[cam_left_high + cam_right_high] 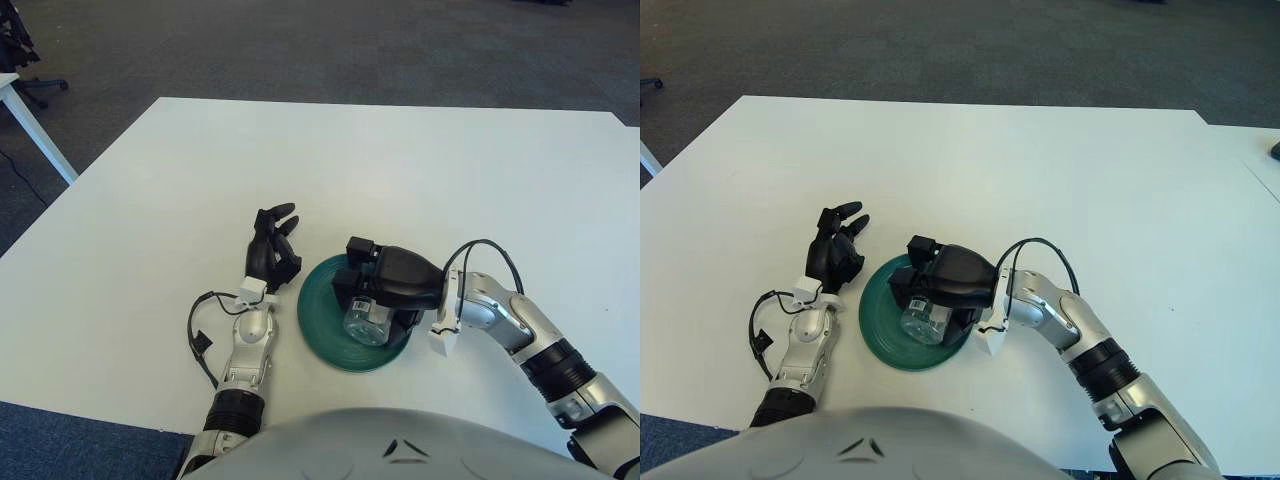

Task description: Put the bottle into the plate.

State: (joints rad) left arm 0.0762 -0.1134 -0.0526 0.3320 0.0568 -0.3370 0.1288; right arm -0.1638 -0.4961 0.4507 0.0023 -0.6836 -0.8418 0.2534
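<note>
White table (pixel 400 170) on grey carpet (pixel 300 45) carried a green plate (pixel 322 335) near its front edge. Right hand (pixel 385 290) reached over the plate, its dark fingers (pixel 358 252) curled around a clear plastic bottle (pixel 364 320) lying over the plate's centre. Left hand (pixel 272 255) showed just left of the plate, fingers loosely extended, holding nothing.

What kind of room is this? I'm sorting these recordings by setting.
Probably an office or lab: a white table on dark carpet, with an office chair's wheeled base and another white desk at far left.
</note>
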